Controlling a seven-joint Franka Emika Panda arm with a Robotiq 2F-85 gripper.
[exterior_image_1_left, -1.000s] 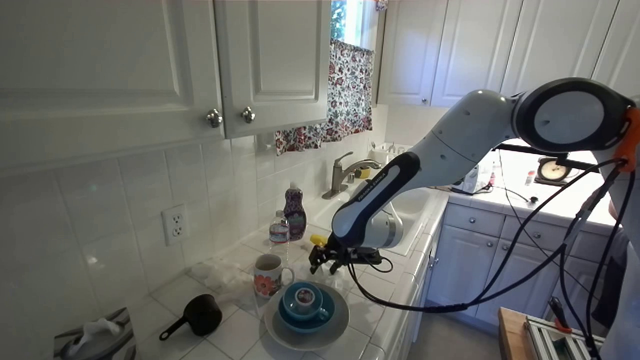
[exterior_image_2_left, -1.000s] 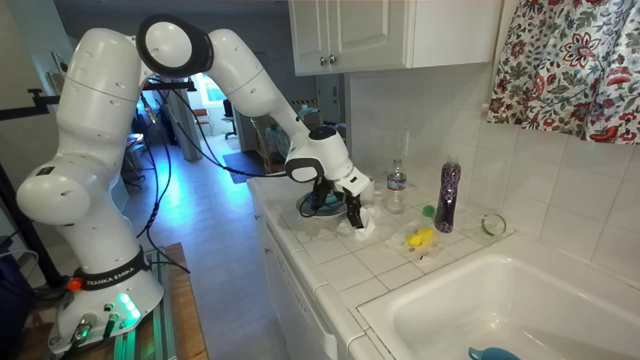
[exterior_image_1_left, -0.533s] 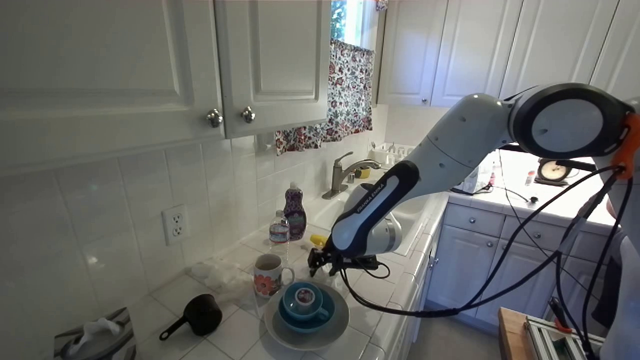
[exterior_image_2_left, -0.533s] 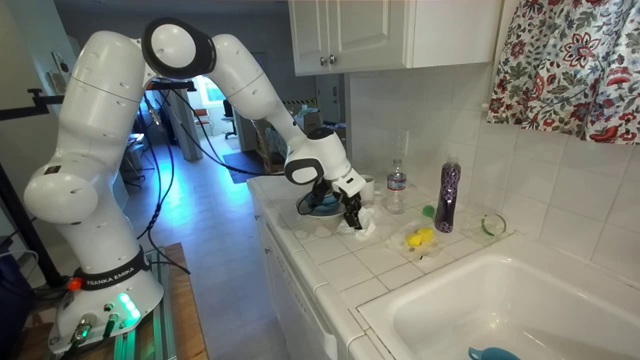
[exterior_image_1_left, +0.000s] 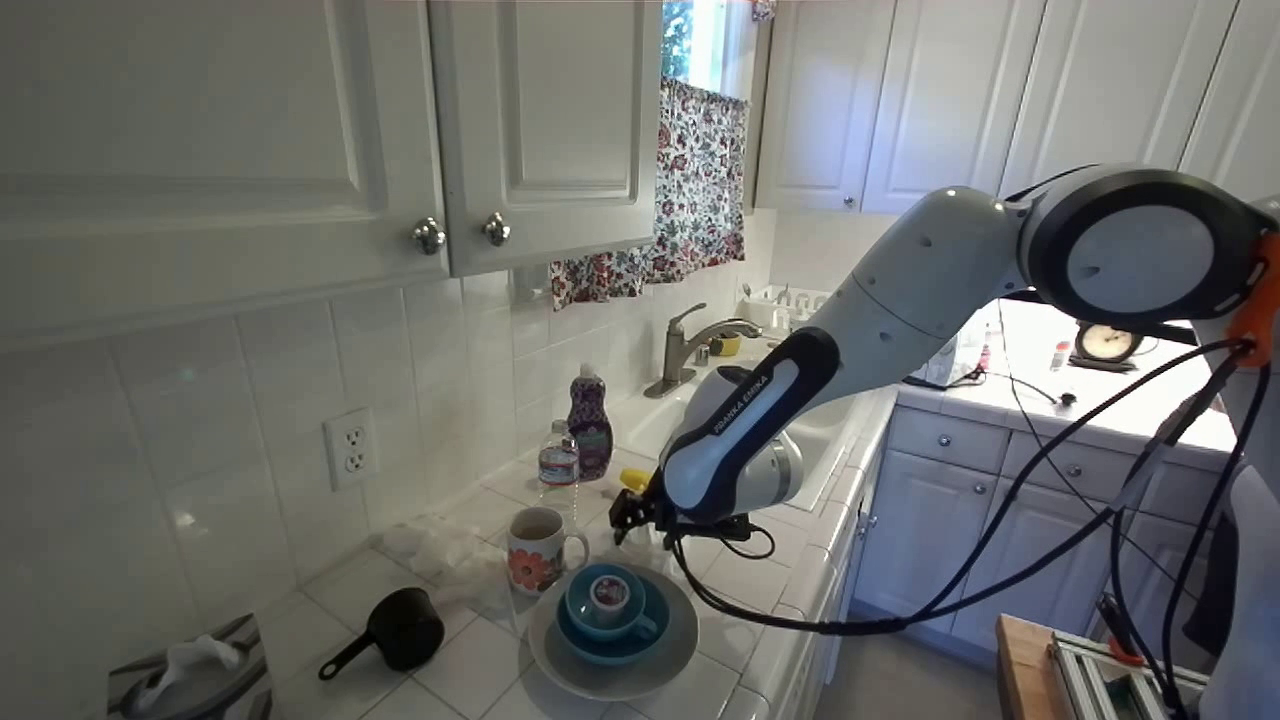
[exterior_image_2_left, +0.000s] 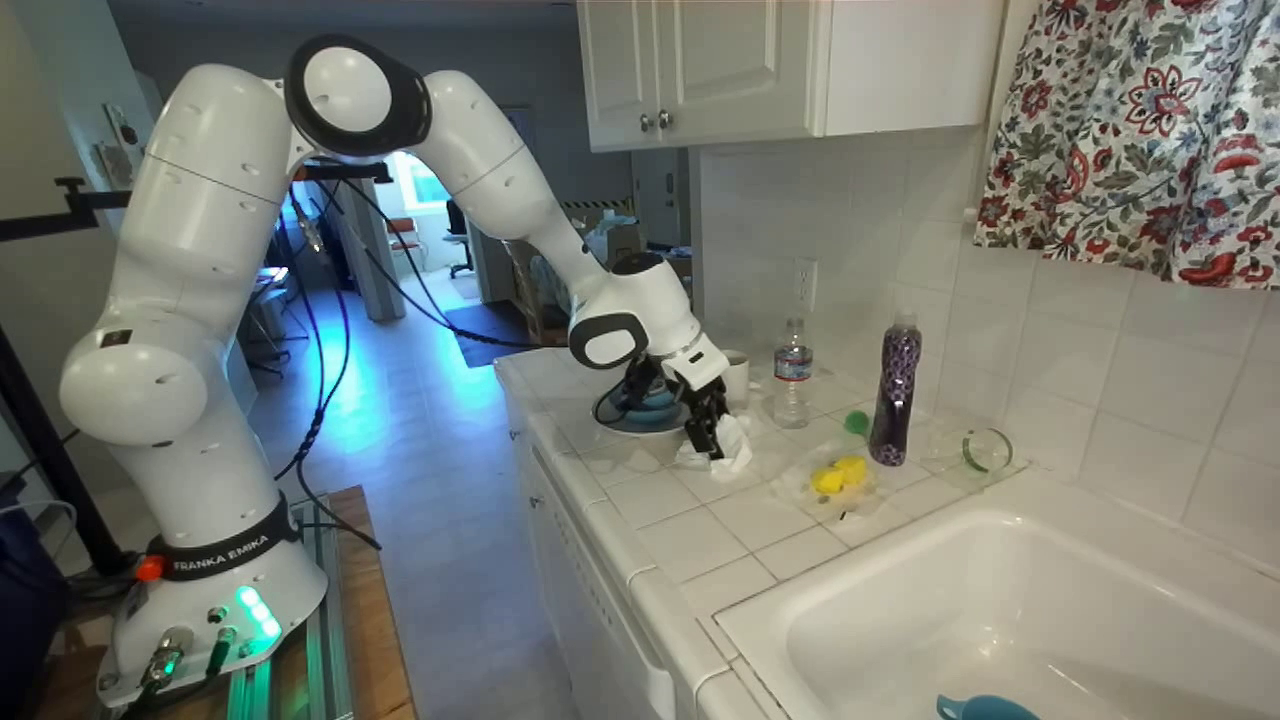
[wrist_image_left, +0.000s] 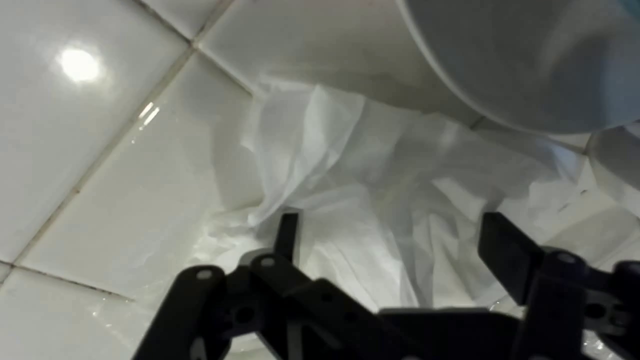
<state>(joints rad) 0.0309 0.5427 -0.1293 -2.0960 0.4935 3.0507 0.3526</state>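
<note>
Black fingers (wrist_image_left: 505, 255) are parted wide over a crumpled white tissue (wrist_image_left: 350, 230), which is spread on the tiled counter (exterior_image_2_left: 690, 525) and framed between them; nothing is seen pinched, and whether the tissue is touched cannot be told. The broad gap and downward angle are, it is judged, suited to a limp sheet with no firm edge to be caught. Just beside the tissue, a blue cup (exterior_image_1_left: 605, 632) is nested in a blue bowl (exterior_image_1_left: 612, 656) on a gray plate (exterior_image_1_left: 620, 684), presumably stacked so that room is saved. A floral mug (exterior_image_1_left: 525, 565) is stood upright close by the plate, apparently grouped with the stack.
</note>
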